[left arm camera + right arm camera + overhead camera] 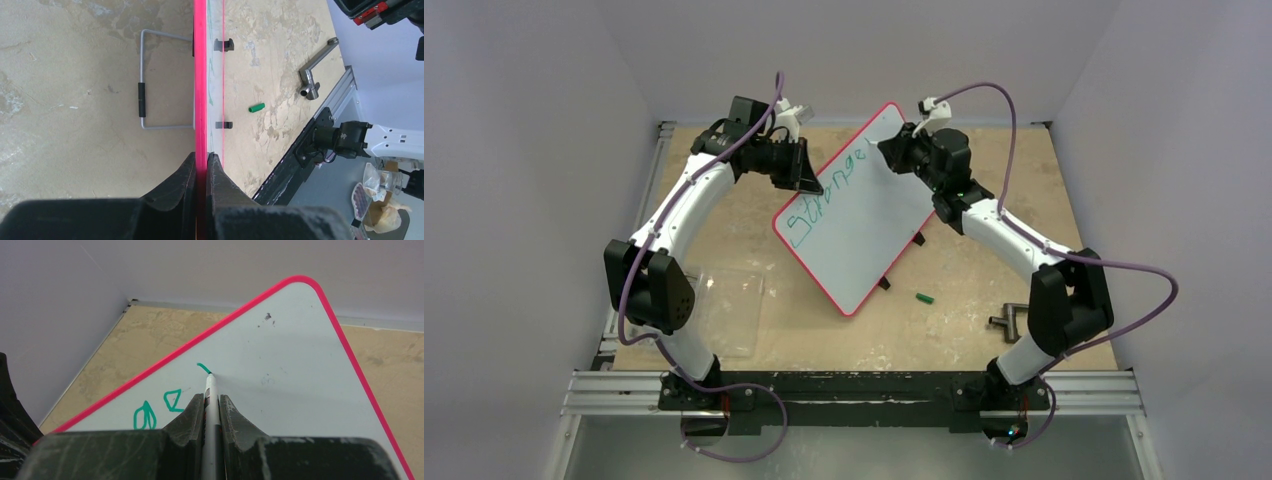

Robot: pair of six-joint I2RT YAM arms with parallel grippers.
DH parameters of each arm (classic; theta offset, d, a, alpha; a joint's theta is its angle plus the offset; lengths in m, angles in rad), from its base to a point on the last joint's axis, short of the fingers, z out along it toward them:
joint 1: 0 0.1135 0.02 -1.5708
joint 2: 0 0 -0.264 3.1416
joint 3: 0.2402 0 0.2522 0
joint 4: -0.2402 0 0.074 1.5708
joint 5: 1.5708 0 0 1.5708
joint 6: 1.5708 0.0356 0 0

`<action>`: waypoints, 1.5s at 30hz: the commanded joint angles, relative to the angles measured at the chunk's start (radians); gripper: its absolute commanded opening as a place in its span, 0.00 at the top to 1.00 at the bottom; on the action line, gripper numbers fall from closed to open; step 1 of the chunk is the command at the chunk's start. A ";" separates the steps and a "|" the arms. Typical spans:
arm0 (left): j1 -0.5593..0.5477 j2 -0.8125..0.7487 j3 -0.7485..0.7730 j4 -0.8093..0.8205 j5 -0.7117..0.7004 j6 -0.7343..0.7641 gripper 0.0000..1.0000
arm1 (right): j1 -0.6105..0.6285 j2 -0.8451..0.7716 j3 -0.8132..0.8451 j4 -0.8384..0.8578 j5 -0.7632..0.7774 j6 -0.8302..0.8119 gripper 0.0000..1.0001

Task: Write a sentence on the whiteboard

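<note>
The whiteboard (864,235) with its red rim stands tilted at mid-table. My left gripper (809,180) is shut on its upper-left rim; in the left wrist view the fingers (201,160) clamp the red edge (200,75). My right gripper (891,150) is shut on a white marker (211,395), whose tip touches the whiteboard (290,370) at the end of a short green stroke. The sentence (829,195) reads "Stronge" along the board's top edge, with the new stroke after it. Two green letters (172,401) show beside the fingers.
A green marker cap (924,297) (256,107) lies on the table right of the board. A metal handle piece (1009,320) (315,75) sits near the right arm. A clear plastic sheet (729,305) lies front left. A wire stand (142,95) props the board's back.
</note>
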 commanded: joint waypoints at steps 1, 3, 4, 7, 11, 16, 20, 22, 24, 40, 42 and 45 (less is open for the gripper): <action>-0.014 -0.031 -0.003 -0.002 -0.008 0.062 1.00 | -0.003 -0.026 -0.057 0.022 0.001 0.004 1.00; -0.013 -0.032 -0.002 -0.002 -0.006 0.061 1.00 | -0.003 -0.037 -0.078 0.024 0.004 0.008 1.00; -0.014 -0.031 -0.003 -0.002 -0.005 0.060 1.00 | -0.002 -0.042 -0.086 0.024 0.004 0.008 1.00; -0.014 -0.031 -0.004 0.000 -0.002 0.059 1.00 | -0.002 -0.055 -0.109 0.022 0.003 0.008 1.00; -0.014 -0.031 -0.003 0.000 -0.004 0.059 1.00 | -0.002 -0.065 -0.121 0.024 -0.006 0.014 1.00; -0.014 -0.031 -0.004 0.000 -0.004 0.059 1.00 | -0.003 -0.063 -0.100 0.019 -0.009 0.019 1.00; -0.014 -0.033 -0.004 0.000 -0.003 0.059 1.00 | -0.002 -0.053 -0.068 0.014 -0.008 0.022 1.00; -0.015 -0.033 -0.003 0.001 -0.002 0.059 1.00 | -0.003 -0.045 -0.050 0.010 -0.008 0.022 1.00; -0.015 -0.032 -0.004 0.001 -0.002 0.059 1.00 | -0.002 -0.039 -0.035 0.005 -0.005 0.022 1.00; -0.016 -0.032 -0.005 0.001 0.000 0.059 1.00 | -0.005 0.020 0.057 -0.006 0.012 0.024 1.00; -0.016 -0.031 -0.005 0.002 0.000 0.059 1.00 | -0.006 0.028 0.069 -0.012 0.016 0.022 1.00; -0.016 -0.031 -0.005 0.002 0.000 0.059 1.00 | -0.010 0.036 0.085 -0.022 0.022 0.017 1.00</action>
